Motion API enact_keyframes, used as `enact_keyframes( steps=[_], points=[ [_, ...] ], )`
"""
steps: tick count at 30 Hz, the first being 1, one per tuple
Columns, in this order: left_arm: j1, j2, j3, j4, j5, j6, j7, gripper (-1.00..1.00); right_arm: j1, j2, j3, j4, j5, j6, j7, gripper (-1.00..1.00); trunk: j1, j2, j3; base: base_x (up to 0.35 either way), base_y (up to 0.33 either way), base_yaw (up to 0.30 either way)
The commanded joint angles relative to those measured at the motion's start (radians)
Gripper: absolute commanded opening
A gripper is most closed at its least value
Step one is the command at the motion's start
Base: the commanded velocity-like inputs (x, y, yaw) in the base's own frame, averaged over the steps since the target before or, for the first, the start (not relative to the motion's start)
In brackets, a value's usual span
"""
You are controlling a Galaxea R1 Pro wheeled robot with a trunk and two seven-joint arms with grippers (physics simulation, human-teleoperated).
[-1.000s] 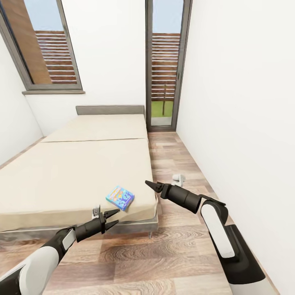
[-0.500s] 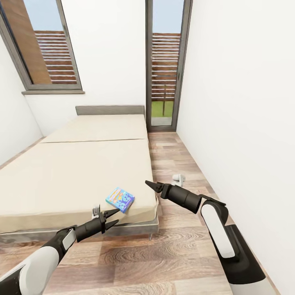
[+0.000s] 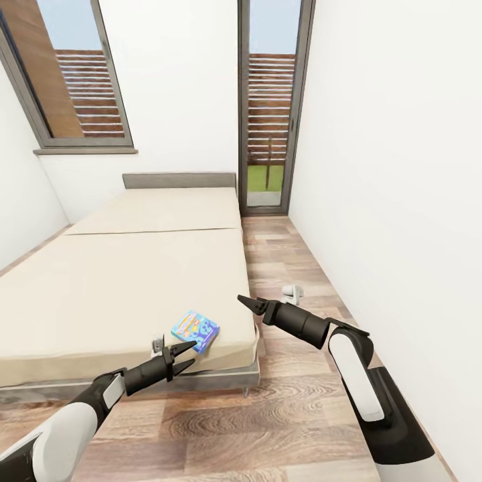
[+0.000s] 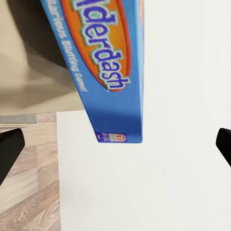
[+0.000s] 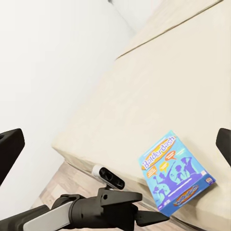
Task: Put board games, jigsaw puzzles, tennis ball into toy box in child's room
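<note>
A blue board game box (image 3: 195, 331) lies flat on the beige bed (image 3: 120, 281), near the bed's front right corner. My left gripper (image 3: 191, 353) is open and hovers just in front of the bed's edge, its tips a short way from the box's near side. The left wrist view has the box's blue edge (image 4: 106, 62) close up between the spread fingers (image 4: 9, 149). My right gripper (image 3: 242, 300) is open with nothing in it, in the air off the bed's right side and to the right of the box. In the right wrist view the box (image 5: 175, 173) lies beyond my left gripper (image 5: 144, 211).
A strip of wood floor (image 3: 294, 268) runs between the bed and the white right wall. The small white object (image 3: 292, 290) seen against that floor is my right wrist's camera. A glass door (image 3: 268, 107) stands at the far end, with a window (image 3: 73, 73) to its left. The bed's grey frame (image 3: 221, 378) is right before me.
The whole view has crept a little toward the bed, so the board game now sits lower in the picture and closer to my left gripper's tips. Both arms keep their pose.
</note>
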Motion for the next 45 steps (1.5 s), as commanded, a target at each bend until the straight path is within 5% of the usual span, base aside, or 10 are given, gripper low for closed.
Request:
enact_keyframes(
  steps=[1,45],
  points=[
    [-0.001,0.000,0.007,0.000,-0.007,0.010,-0.004,1.00,-0.001,0.000,-0.001,0.000,0.001,0.004,0.003,1.00,0.000,0.000,-0.001,0.009,0.000,0.000],
    [-0.001,0.001,0.007,-0.002,-0.007,0.010,0.004,1.00,-0.001,-0.002,-0.002,0.001,0.002,0.004,0.002,1.00,0.000,0.000,-0.001,0.000,-0.028,0.000]
  ],
)
